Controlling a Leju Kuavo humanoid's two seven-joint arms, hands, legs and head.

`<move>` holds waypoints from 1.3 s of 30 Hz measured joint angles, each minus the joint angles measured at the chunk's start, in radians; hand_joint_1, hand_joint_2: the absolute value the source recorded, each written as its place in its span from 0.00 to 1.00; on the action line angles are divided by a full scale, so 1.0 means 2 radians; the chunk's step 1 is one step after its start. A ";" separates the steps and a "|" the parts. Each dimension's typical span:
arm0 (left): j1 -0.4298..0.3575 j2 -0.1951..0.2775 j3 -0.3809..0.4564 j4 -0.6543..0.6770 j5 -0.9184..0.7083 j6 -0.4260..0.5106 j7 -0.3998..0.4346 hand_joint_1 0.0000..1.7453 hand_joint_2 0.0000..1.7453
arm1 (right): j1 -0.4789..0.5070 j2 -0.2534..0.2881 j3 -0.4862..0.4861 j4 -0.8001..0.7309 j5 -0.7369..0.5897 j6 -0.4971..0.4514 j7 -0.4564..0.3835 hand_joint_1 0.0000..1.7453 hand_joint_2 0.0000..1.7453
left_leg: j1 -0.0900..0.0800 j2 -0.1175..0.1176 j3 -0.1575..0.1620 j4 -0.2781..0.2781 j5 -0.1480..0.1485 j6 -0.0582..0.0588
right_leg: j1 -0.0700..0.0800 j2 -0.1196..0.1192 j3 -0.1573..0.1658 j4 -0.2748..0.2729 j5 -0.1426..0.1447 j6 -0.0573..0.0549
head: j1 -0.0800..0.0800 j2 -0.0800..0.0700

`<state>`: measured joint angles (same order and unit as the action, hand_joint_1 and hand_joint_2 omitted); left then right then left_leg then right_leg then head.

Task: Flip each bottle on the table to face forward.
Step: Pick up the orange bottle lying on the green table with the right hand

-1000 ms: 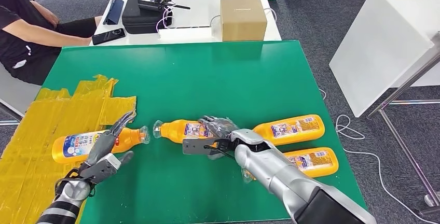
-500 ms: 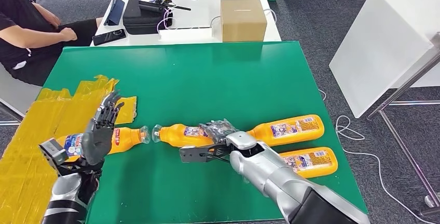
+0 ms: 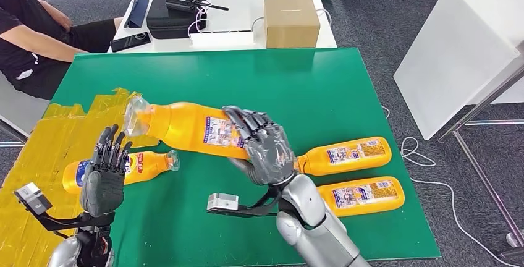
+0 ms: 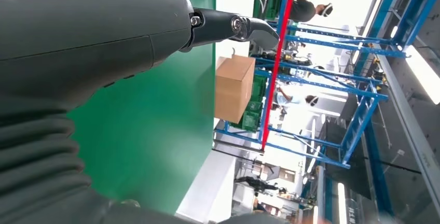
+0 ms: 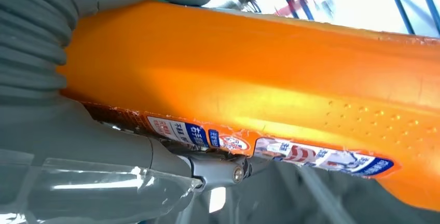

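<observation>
My right hand (image 3: 262, 146) grips an orange bottle (image 3: 185, 127) and holds it lifted above the green table (image 3: 247, 88), cap end toward the left. The right wrist view has the same bottle (image 5: 270, 79) pressed against my fingers (image 5: 155, 156). My left hand (image 3: 104, 177) is raised at the lower left with fingers straight and nothing in it, in front of a second orange bottle (image 3: 145, 163) lying on the table. Two more orange bottles (image 3: 346, 154) (image 3: 366, 195) lie side by side on the right.
Crumpled yellow tape sheets (image 3: 43, 156) cover the table's left part. A cardboard box (image 3: 291, 21), a black case (image 3: 168, 16) and a phone (image 3: 129, 41) sit on the white table behind. A person (image 3: 31, 32) sits at the far left. A white block (image 3: 457, 44) stands right.
My right hand has lifted the middle bottle off the table, up and leftward. My left hand has turned upright and drawn back from the left bottle.
</observation>
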<state>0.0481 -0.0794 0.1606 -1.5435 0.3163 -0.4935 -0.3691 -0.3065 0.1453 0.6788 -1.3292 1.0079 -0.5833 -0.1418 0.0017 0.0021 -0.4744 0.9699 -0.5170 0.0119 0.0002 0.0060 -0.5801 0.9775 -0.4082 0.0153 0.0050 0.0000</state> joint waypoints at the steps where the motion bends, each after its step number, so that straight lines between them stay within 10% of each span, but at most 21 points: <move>1: 0.000 0.000 0.000 0.000 0.001 0.000 0.000 0.00 1.00 | 0.009 -0.001 -0.006 -0.022 -0.009 0.000 -0.008 1.00 1.00 | 0.000 0.000 0.000 0.000 0.000 0.000 | 0.000 0.000 0.000 0.000 0.000 0.000 | 0.000 0.000; 20: 0.017 -0.013 -0.067 -0.050 -0.026 -0.024 -0.042 0.00 1.00 | 0.018 0.020 -0.027 -0.035 -0.095 0.135 0.002 1.00 1.00 | 0.000 0.000 0.001 0.000 0.000 0.000 | 0.000 0.000 0.000 0.000 0.000 0.000 | 0.000 0.000; 39: 0.020 -0.015 -0.100 -0.071 -0.028 -0.017 -0.054 0.00 1.00 | 0.006 0.067 0.027 0.032 -0.054 0.162 0.007 1.00 1.00 | 0.000 0.000 0.000 0.000 0.000 0.000 | 0.000 0.000 0.000 0.000 0.000 0.000 | 0.000 0.000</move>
<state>0.0881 -0.1090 -0.0391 -1.6863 0.2596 -0.5275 -0.4770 -0.2939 0.2787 0.7329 -1.2652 0.9005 -0.2587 -0.1286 0.0020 0.0026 -0.4738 0.9697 -0.5167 0.0119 0.0005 0.0064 -0.5800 0.9780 -0.4079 0.0153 0.0048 0.0000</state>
